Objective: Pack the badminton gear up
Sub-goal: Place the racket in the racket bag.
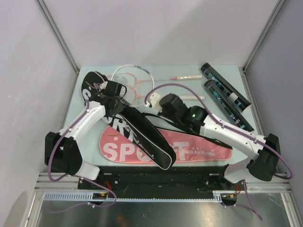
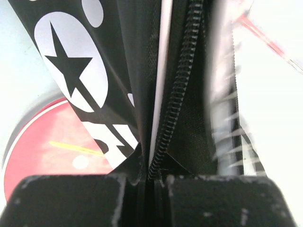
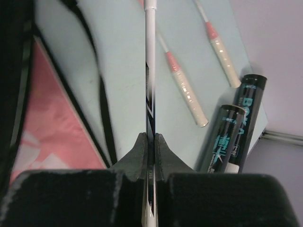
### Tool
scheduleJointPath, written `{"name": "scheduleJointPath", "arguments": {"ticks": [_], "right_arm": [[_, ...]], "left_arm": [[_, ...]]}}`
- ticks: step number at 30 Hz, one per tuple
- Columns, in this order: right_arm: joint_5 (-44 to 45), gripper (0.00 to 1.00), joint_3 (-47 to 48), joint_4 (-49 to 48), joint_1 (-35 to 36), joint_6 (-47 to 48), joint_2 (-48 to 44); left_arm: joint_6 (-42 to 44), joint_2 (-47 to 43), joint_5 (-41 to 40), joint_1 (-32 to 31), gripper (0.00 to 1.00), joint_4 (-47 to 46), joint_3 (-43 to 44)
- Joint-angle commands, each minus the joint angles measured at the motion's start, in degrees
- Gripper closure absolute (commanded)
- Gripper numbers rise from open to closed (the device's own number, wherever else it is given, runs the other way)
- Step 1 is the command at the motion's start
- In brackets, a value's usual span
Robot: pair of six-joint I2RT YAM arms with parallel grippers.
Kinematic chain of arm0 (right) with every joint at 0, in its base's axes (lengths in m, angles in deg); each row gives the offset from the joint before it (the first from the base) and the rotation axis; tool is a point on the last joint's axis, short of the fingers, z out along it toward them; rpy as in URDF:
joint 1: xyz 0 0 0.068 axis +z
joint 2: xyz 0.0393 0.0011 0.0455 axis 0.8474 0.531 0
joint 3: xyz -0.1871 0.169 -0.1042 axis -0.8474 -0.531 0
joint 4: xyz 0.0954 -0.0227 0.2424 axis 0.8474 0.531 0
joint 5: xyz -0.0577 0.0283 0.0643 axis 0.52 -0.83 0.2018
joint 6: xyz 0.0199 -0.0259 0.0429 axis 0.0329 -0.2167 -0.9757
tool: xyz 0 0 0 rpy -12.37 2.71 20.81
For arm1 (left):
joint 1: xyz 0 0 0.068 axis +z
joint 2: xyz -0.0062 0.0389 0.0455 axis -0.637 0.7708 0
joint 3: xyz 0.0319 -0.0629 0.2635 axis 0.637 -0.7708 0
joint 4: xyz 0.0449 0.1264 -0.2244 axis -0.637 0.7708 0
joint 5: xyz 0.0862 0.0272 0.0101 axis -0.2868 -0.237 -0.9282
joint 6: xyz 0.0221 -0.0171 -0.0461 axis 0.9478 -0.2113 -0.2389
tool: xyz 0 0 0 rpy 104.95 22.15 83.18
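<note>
Thin racket shaft (image 3: 149,71) clamped tight in right claw (image 3: 150,142), running straight ahead of its tips; left claw (image 2: 147,178) pinched shut on black bag (image 2: 189,94) zipper edge. Risk: slim shaft pivoting in grip, snagging the bag mouth.

Surface: pale blue-green table (image 1: 191,86).
Near side: pink cover (image 1: 199,152) lying flat, white "SPORT" lettering face up.
Across it: black cover (image 1: 142,135), set diagonally, with its lower end on the pink one and its other end toward far left.
Far middle: two rackets (image 1: 127,75), heads overlapping, pale handles pointing right.
Far right: two dark tubes (image 1: 226,88) with teal print, lying side by side.
</note>
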Motion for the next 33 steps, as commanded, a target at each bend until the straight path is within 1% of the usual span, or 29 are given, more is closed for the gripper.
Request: {"name": "scheduleJointPath", "arguments": {"ticks": [1, 3, 8, 9, 10, 12, 15, 16, 19, 22, 23, 24, 25, 26, 27, 28, 29, 30, 31, 33], "right_arm": [[7.3, 1.0, -2.3, 7.5, 6.3, -3.8, -2.8], [9.5, 1.0, -3.8, 8.5, 9.1, -5.2, -3.3], [11.7, 1.0, -9.2, 10.7, 11.0, -7.6, -5.4], [11.6, 1.0, -9.7, 10.1, 11.5, -7.0, -6.3], [11.7, 1.0, -10.4, 9.3, 14.0, -6.0, -7.2], [12.5, 1.0, -11.7, 7.3, 16.3, -4.3, -8.7], [12.5, 1.0, -11.8, 6.2, 19.5, -1.3, -8.4], [12.8, 1.0, -12.0, 5.4, 21.6, 1.2, -8.3], [14.6, 1.0, -13.3, 1.3, 23.2, 5.9, -8.2], [12.0, 1.0, -13.6, -2.4, 23.0, 8.1, -7.5], [9.7, 1.0, -13.6, -5.8, 22.3, 8.2, -7.2], [7.5, 1.0, -13.6, -7.9, 21.3, 7.5, -7.4], [2.3, 1.0, -13.5, -10.1, 20.4, 6.6, -7.3], [0.0, 1.0, -13.5, -15.4, 19.3, 3.3, -7.1], [-1.2, 1.0, -13.3, -17.7, 17.4, 1.1, -6.7], [-1.6, 1.0, -12.5, -19.4, 17.1, -1.1, -5.7], [-2.0, 1.0, -9.8, -21.3, 17.1, -3.7, -3.2], [-1.3, 1.0, -8.1, -21.8, 17.8, -8.3, -1.4], [-1.2, 1.0, -6.8, -22.5, 18.3, -10.0, 0.2], [1.4, 1.0, -4.0, -27.4, 19.2, -12.8, 5.0]], "left_arm": [[0.4, -0.1, -3.5, 0.5, 1.0, -1.2, 3.9], [0.6, -0.5, -3.8, 0.5, 0.99, -1.2, 4.0], [0.5, -1.3, -4.0, 0.5, 1.0, -1.3, 2.8], [0.7, -1.2, -3.7, 0.5, 1.0, -1.3, 2.8], [1.0, -1.0, -3.5, 0.5, 1.0, -1.4, 3.0], [1.9, -0.8, -2.4, 0.5, 1.0, -1.4, 3.2], [2.6, -1.0, -1.4, 0.4, 1.0, -1.4, 4.3], [3.7, -1.0, -0.8, 0.4, 1.0, -1.5, 4.5], [4.4, -1.6, 0.5, 0.3, 1.0, -1.5, 4.7], [5.2, -2.4, 2.6, 0.0, 1.0, -1.5, 4.4], [5.4, -3.1, 3.0, -0.3, 1.0, -1.7, 4.4], [5.4, -3.4, 3.3, -0.5, 1.0, -1.8, 3.8], [5.2, -4.0, 4.5, -0.7, 1.0, -1.8, 3.3], [4.7, -5.4, 5.2, -0.8, 1.0, -2.5, 2.6], [4.3, -6.2, 5.9, -0.9, 1.0, -2.9, 1.1], [2.9, -6.9, 7.0, -0.9, 1.0, -3.2, 0.4], [2.0, -8.0, 7.4, -0.9, 1.0, -3.6, -0.4], [1.0, -9.6, 8.0, -0.9, 1.0, -3.9, -2.0], [-0.9, -10.5, 8.5, -0.9, 1.0, -4.3, -2.8], [-1.9, -12.7, 10.6, -1.2, 1.0, -5.8, -4.8]]}}
